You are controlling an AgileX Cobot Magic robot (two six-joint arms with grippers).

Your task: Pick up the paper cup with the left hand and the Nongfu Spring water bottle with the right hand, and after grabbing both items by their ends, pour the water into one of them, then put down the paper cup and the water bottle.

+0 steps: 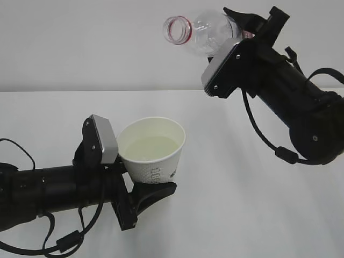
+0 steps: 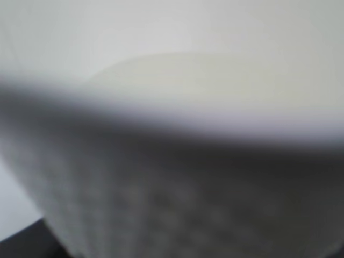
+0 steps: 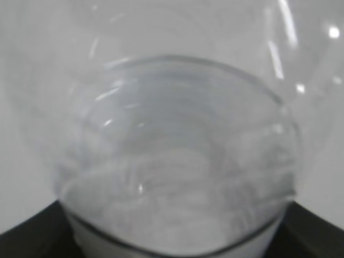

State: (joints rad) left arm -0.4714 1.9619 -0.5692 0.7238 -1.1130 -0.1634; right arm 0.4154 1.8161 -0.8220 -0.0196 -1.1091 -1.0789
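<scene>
Left end effector (image 1: 141, 185) clamped paper cup (image 1: 153, 156); right end effector (image 1: 242, 29) clamped tilted bottle (image 1: 201, 33), mouth above cup rim, well apart; bare table (image 1: 231, 215) below.

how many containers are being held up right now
2: the paper cup in the left gripper, low at centre; the water bottle in the right gripper, tipped at top. None else visible.

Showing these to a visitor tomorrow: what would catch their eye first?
The water bottle, held high at upper right by the right gripper, lies nearly level, its uncapped mouth pointing left. Lower left, the left gripper holds the paper cup upright with liquid inside.
</scene>
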